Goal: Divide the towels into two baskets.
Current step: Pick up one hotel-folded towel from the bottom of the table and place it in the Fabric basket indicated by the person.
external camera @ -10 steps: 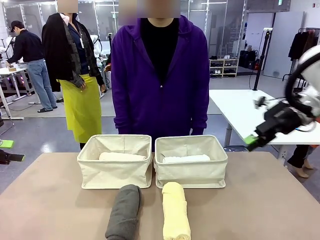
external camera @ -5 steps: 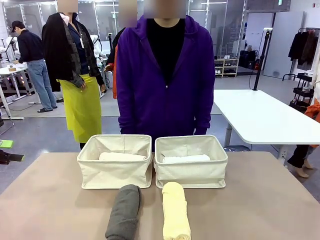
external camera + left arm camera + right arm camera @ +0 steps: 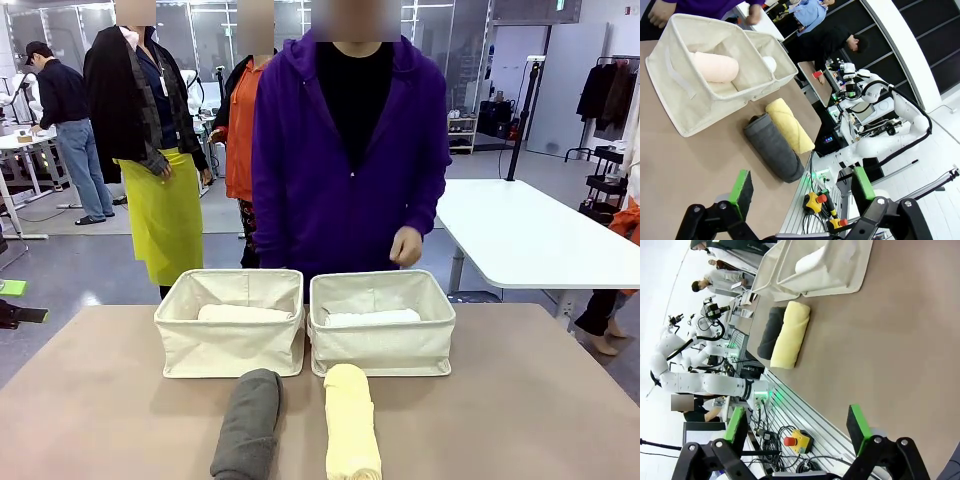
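Two cream baskets stand side by side at mid table. The left basket (image 3: pixel 230 350) holds the pale pink towel (image 3: pixel 245 313); the right basket (image 3: pixel 382 350) holds the white towel (image 3: pixel 372 318). The dark grey towel (image 3: pixel 247 425) and the pale yellow towel (image 3: pixel 352 420) lie side by side on the table in front of them. In the left wrist view my left gripper (image 3: pixel 802 186) is open and empty, well back from the grey towel (image 3: pixel 774 147) and the nearer basket (image 3: pixel 675 95). My right gripper (image 3: pixel 796 422) is open and empty, far from the yellow towel (image 3: pixel 790 334).
A person in a purple hoodie (image 3: pixel 345 150) stands behind the baskets with one hand (image 3: pixel 406 245) held just above the right basket's far rim. A white table (image 3: pixel 520 235) stands at the back right. Bare tabletop (image 3: pixel 520 400) lies on both sides of the towels.
The right arm, seen at the right edge a second ago, has left the front view. The person has shifted to the right and lifted a hand above the right basket.
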Robot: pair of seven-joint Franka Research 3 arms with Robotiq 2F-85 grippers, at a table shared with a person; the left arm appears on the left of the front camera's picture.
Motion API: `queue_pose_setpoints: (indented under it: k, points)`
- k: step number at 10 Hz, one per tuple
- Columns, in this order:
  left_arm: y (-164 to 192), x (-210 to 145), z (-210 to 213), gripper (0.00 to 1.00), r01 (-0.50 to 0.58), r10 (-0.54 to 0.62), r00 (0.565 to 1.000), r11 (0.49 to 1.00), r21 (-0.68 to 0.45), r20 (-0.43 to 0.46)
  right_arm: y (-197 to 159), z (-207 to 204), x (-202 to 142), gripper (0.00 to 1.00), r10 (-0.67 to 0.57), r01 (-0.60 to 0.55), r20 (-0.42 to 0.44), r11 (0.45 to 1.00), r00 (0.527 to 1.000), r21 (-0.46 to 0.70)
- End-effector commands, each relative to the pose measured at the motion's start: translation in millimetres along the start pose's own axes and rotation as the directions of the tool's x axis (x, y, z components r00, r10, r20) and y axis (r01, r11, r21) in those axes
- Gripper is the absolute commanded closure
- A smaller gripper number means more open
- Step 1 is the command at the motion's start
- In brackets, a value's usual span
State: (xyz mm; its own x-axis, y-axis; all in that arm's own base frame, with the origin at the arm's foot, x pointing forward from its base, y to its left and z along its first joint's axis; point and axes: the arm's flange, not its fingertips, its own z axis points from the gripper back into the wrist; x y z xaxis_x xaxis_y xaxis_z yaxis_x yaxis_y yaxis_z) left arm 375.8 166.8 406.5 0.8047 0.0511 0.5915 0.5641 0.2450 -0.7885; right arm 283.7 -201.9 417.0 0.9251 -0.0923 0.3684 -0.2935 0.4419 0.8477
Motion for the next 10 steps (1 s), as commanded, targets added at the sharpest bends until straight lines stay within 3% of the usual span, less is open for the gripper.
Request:
queue_pose_setpoints:
  k: [1,10]
  points:
    - [-5.9,1.4,1.7,0.0,-0.017,0.017,1.0,1.0,0.002,0.0,6.0,-2.3,5.6,0.0,0.017,-0.017,-0.001,1.0,1.0,0.003]
    - [-5.9,1.4,1.7,0.0,-0.017,0.017,1.0,1.0,0.002,0.0,6.0,-2.3,5.6,0.0,0.017,-0.017,-0.001,1.0,1.0,0.003]
